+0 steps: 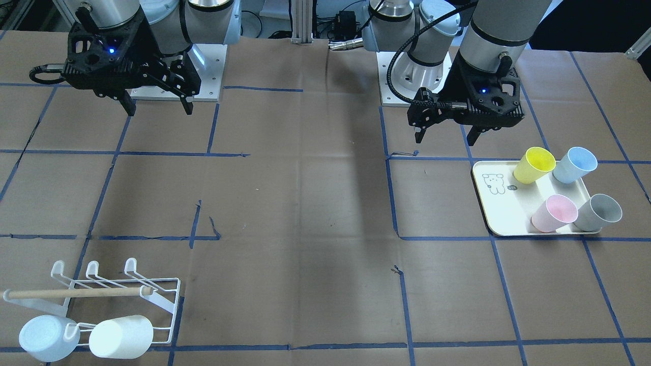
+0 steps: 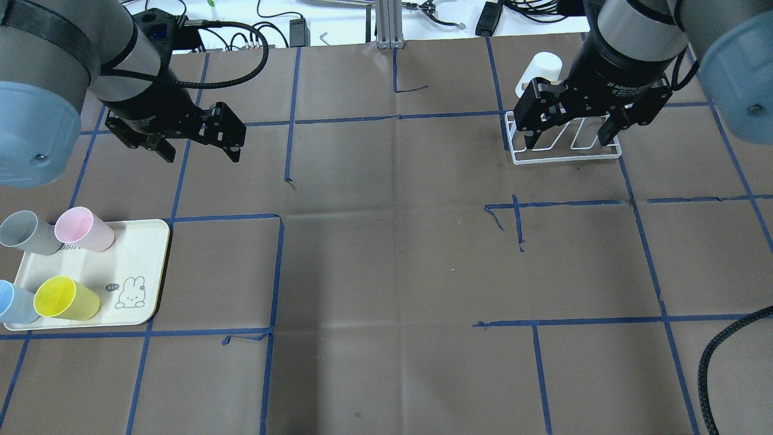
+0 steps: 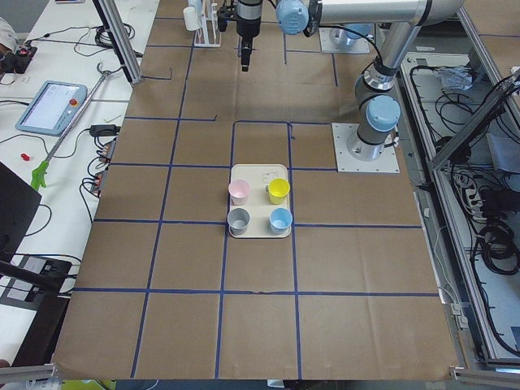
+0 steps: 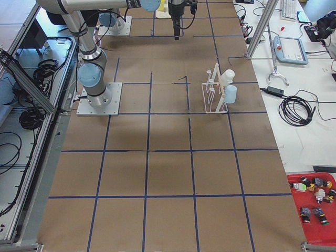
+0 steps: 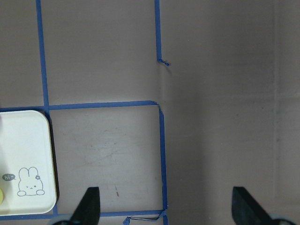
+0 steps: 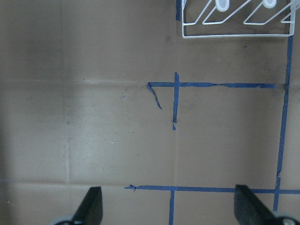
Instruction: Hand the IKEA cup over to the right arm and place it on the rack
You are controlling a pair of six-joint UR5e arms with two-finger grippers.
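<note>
Four upright cups stand on a cream tray [image 1: 501, 213]: yellow [image 1: 534, 165], blue [image 1: 574, 164], pink [image 1: 554, 213] and grey [image 1: 599, 212]. My left gripper [image 1: 444, 138] hangs open and empty above the table, behind the tray; it also shows in the overhead view [image 2: 199, 157]. The white wire rack [image 1: 152, 297] with its wooden dowel [image 1: 76, 293] sits on the side away from the arm bases and holds a white cup [image 1: 121, 336] and a pale blue cup [image 1: 46, 338]. My right gripper [image 2: 567, 144] hangs open and empty above the table, behind the rack [image 2: 543, 158].
Brown paper with blue tape lines covers the table. The two arm bases [image 1: 412, 76] stand at the robot's edge. The left wrist view shows the tray corner with a bunny drawing [image 5: 29, 182]. A red bin of small parts [image 4: 315, 202] sits off the table.
</note>
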